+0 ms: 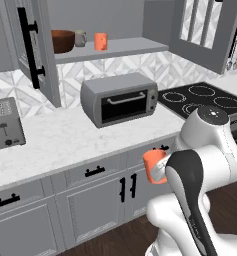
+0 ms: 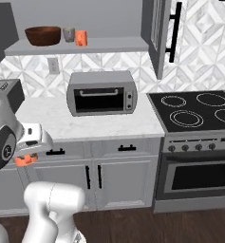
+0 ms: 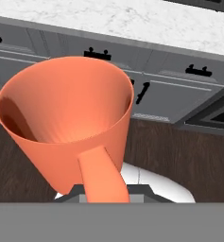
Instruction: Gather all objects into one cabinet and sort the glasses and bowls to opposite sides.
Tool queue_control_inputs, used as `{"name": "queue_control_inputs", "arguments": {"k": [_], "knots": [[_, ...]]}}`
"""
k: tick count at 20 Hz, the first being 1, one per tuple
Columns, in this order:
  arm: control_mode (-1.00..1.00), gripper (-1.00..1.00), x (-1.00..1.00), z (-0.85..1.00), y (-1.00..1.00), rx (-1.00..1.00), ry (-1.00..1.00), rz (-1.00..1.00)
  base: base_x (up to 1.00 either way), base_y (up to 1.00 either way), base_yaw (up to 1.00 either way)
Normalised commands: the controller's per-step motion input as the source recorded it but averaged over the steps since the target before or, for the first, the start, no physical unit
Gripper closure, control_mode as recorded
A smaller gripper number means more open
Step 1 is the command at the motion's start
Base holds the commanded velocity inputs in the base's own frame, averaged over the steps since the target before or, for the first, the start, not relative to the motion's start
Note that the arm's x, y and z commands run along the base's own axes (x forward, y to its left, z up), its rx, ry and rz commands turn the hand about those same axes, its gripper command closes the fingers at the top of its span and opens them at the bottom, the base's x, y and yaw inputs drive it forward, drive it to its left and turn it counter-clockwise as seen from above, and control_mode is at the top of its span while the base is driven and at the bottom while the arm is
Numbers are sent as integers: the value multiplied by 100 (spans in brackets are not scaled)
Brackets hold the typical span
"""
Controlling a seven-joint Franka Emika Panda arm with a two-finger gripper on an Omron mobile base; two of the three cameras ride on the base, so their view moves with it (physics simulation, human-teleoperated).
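The tool (image 1: pixel 162 172) is clamped on the handle of an orange mug (image 1: pixel 154 166), held low in front of the counter (image 1: pixel 80 140) edge by the drawers. On the open cabinet's shelf (image 1: pixel 130 49) stand the wooden bowl (image 1: pixel 63 40), grey-beige mug (image 1: pixel 80 38) and second orange mug (image 1: pixel 101 41).

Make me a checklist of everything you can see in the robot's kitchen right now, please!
Surface: white marble counter, bare in the middle.
Job's things: brown wooden bowl, grey-beige mug and orange mug on the cabinet shelf; second orange mug held low before the base cabinets.
Clutter: toaster oven, toaster.
Gripper: gripper shut on the second orange mug's handle.
Cables: nothing seen.
Surroundings: stove, oven below, open cabinet door, wooden floor.
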Motion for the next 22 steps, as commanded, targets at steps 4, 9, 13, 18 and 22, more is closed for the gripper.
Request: {"name": "queue_control_inputs", "arguments": {"k": [4, 9, 13, 18, 22], "knots": [[100, 100, 0, 0, 0, 0, 0, 0, 32, -31, 1], [100, 100, 0, 0, 0, 0, 0, 0, 21, 6, -2], [100, 100, 0, 0, 0, 0, 0, 0, 16, 5, 0], [100, 100, 0, 0, 0, 0, 0, 0, 69, 0, -36], [100, 100, 0, 0, 0, 0, 0, 0, 87, 33, -46]]}}
